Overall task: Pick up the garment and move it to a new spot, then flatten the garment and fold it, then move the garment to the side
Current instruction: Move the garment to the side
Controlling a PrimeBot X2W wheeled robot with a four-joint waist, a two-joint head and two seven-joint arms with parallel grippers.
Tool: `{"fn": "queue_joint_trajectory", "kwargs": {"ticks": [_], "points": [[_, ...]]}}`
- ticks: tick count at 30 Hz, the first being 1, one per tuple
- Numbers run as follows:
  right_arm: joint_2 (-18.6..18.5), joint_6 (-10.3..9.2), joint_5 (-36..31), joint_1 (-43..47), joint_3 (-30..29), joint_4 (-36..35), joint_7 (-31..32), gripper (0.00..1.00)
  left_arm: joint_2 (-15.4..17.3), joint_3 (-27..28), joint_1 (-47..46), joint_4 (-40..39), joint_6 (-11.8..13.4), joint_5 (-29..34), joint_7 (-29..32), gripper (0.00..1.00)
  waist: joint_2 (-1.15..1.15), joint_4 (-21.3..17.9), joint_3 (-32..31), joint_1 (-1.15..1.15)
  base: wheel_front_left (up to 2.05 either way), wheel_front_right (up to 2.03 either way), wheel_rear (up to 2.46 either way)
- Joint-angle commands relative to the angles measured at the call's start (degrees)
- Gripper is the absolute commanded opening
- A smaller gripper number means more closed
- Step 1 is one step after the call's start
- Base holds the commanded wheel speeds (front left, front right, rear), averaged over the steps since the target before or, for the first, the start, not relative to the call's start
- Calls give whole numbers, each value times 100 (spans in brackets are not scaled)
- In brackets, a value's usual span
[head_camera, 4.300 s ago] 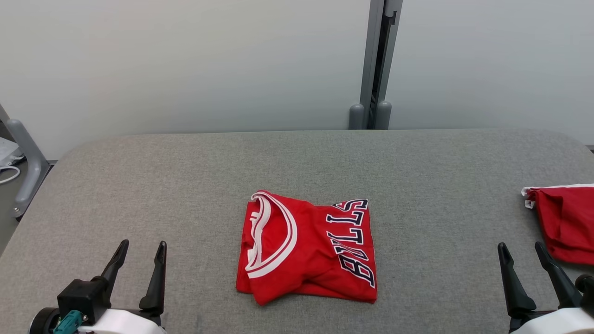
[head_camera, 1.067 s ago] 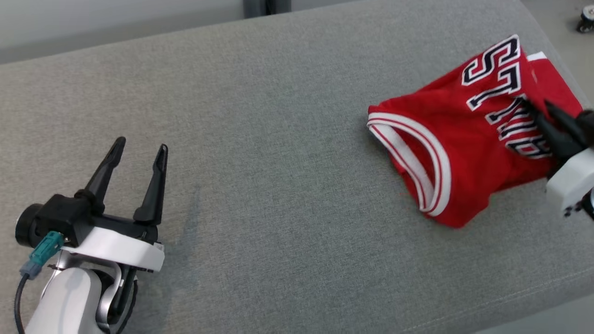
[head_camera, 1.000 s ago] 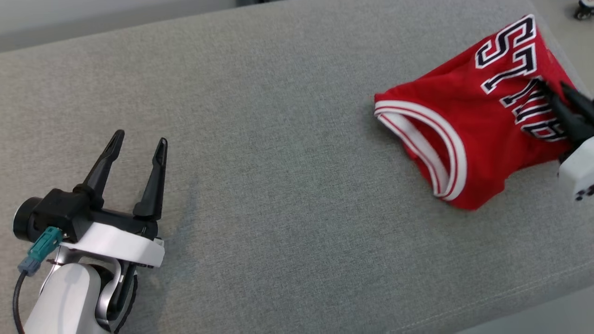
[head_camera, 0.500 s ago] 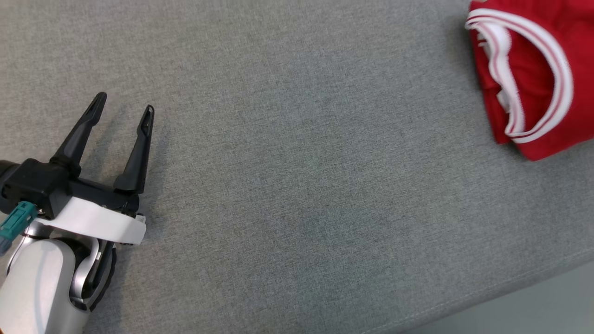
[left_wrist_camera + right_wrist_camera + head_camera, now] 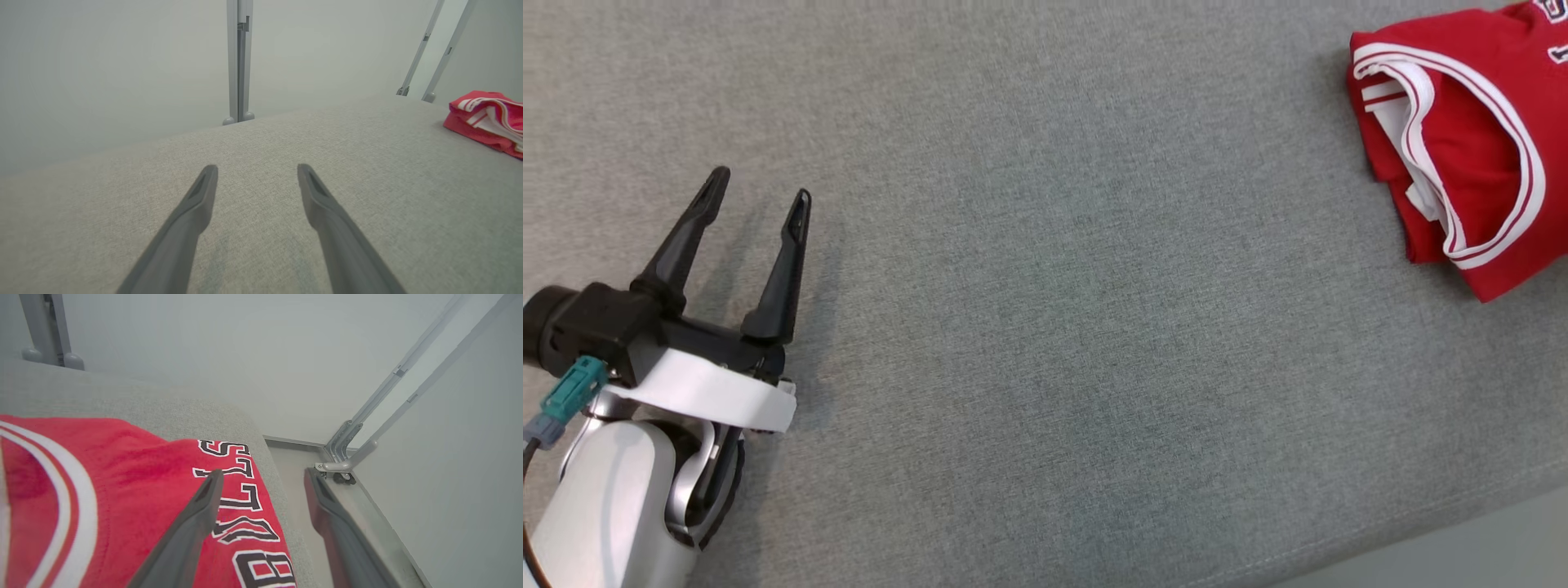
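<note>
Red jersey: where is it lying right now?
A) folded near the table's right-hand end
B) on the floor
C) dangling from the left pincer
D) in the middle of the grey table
A: in the head view the red jersey lies folded at the right end of the grey table. The right wrist view shows the table's edge just beside it, below the open right pincer.

Garment (image 5: 1462,163) on tabletop (image 5: 1054,327), far right end, close to right edge. Left gripper (image 5: 760,184) over tabletop's left part, well apart from garment. Right gripper (image 5: 262,473) above garment's right end: one finger (image 5: 192,526) over lettering, other (image 5: 339,526) beyond tabletop edge, over floor (image 5: 296,477). Post (image 5: 239,61) behind tabletop.
</note>
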Motion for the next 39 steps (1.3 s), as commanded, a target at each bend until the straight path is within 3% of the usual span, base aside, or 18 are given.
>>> {"fn": "queue_joint_trajectory", "kwargs": {"ticks": [1,11,18,25,39], "points": [[61,-4,43,143,-77,-111,-102,100,7,21,66,44,42,-30,-50,100,0,64,-148,0,0,0,0],[1215,-4,20,1745,-742,-2122,-220,100,-156,166,472,349,253,-225,-287,100,0,317,-932,0,0,0,0],[1892,-4,-129,2660,-633,-3202,-48,100,-292,272,818,513,404,-362,-414,100,0,606,-1552,0,0,0,0],[2088,-4,-200,3212,-401,-3703,244,100,-314,401,1100,601,509,-444,-490,100,0,976,-2038,0,0,0,0],[2177,-4,-115,4073,-323,-3726,597,100,-287,373,2022,508,767,-475,-344,100,0,1417,-2988,0,0,0,0]]}}
